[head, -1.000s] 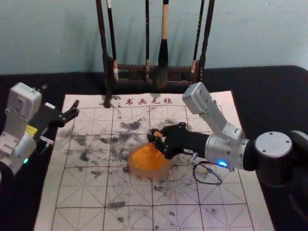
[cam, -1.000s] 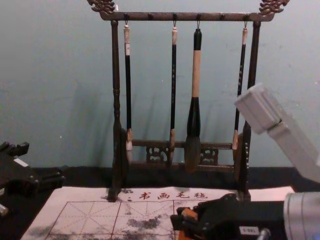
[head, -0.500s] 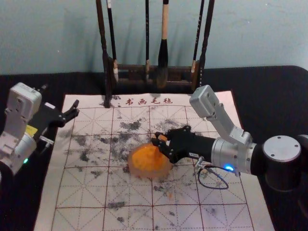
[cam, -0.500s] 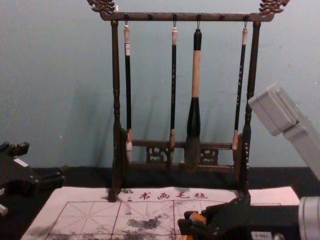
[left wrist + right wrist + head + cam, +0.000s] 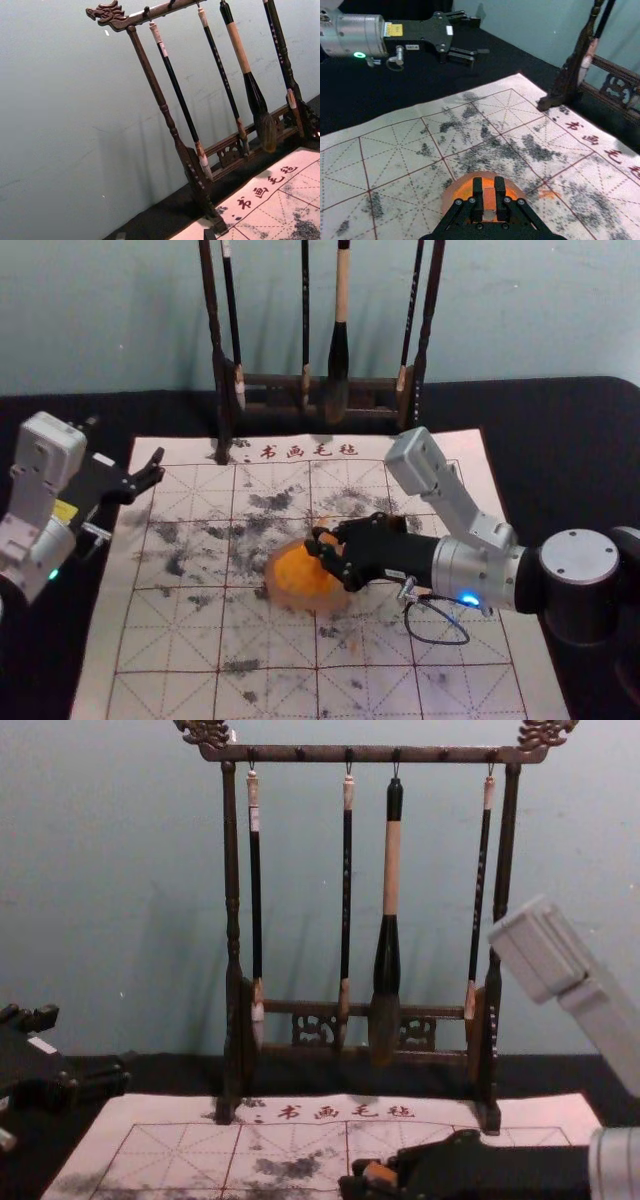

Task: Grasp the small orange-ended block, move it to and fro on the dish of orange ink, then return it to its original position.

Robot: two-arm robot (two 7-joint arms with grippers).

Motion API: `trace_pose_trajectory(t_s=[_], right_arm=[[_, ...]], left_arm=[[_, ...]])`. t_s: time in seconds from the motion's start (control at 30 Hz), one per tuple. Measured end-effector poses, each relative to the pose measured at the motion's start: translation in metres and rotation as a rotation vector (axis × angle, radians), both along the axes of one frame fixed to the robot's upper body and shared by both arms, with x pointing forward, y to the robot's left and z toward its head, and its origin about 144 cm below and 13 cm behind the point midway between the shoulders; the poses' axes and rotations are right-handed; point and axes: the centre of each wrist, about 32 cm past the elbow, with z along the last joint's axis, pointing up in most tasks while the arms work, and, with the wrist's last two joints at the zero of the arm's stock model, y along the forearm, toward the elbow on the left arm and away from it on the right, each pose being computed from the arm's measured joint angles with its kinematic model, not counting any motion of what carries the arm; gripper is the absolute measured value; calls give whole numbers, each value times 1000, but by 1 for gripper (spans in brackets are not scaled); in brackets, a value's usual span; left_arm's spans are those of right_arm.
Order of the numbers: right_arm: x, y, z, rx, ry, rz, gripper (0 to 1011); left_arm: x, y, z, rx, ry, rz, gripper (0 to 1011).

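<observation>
Right gripper (image 5: pixel 318 541): clenched on the small block (image 5: pixel 489 199), one finger on each side, block sitting right between the fingertips. It reaches in from the robot's right, over the dish (image 5: pixel 300 602), fingertips above the orange ink (image 5: pixel 296 568). Right wrist view: block held in the grip, the ink and dish rim around and behind it. Chest view: block's orange part pokes up between the fingers, at the tip end of the gripper. Whether its underside touches the ink: can't tell, fingers cover that spot.

Dish: round, pinkish rim, ink inside, resting on the gridded mat (image 5: pixel 165 640) near its middle. Mat: red ruled squares, dashed guide lines, dark smudges over much of it, small orange stain (image 5: pixel 549 193) just beside the dish. Red characters (image 5: pixel 345 1111) along the far edge.

Left gripper (image 5: pixel 160 464): parked at the mat's left edge, well apart from the dish, fingers spread, nothing between them.

Far end: dark wooden rack (image 5: pixel 300 754) upright at the mat's far edge, four brushes (image 5: pixel 391 870) hanging tips down; one is much thicker, with a pale band on its handle. Black tablecloth (image 5: pixel 560 440) under the mat, plain wall (image 5: pixel 520 310) behind the rack.
</observation>
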Motion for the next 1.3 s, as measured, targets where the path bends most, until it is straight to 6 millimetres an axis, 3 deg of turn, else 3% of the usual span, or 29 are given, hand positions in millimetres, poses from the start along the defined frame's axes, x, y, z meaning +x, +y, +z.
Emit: trace_pose_trajectory(t_s=[0.8,1.3], right_arm=[[11,21,0,-1,-9,14,134],[20,17,2,-5,-31,-34,134]], left_arm=[[0,0,0,0,0,0,1001],[0,0,0,0,0,0,1001]])
